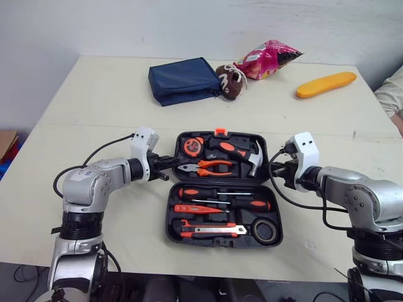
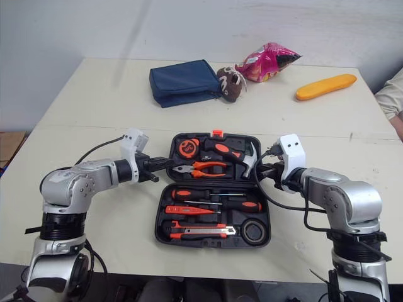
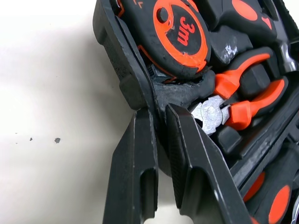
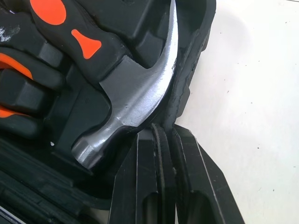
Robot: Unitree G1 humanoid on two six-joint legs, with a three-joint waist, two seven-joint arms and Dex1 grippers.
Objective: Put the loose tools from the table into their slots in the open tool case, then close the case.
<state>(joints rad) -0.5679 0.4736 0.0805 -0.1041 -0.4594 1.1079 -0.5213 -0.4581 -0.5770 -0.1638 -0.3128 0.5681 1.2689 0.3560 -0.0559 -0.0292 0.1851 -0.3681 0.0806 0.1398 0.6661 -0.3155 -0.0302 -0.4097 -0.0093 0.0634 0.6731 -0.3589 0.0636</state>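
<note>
The black tool case (image 1: 169, 221) lies open on the table. Its far half holds a tape measure (image 1: 192, 146), orange-handled pliers (image 1: 209, 167) and a hammer (image 1: 244, 152). Its near half holds screwdrivers (image 1: 220, 194), a utility knife (image 1: 211, 230) and a black tape roll (image 1: 266, 230). My left gripper (image 1: 171, 162) is shut on the left rim of the far half, one finger (image 3: 140, 154) outside and the other inside by the pliers. My right gripper (image 1: 272, 168) is shut on the right rim (image 4: 187, 70) of that half, beside the hammer head (image 4: 133, 100).
At the back of the table lie a blue pouch (image 1: 184, 80), a small brown shoe (image 1: 230, 82), a pink snack bag (image 1: 271, 58) and an orange oblong object (image 1: 326, 84). A person's sleeve (image 1: 391, 91) shows at the right edge.
</note>
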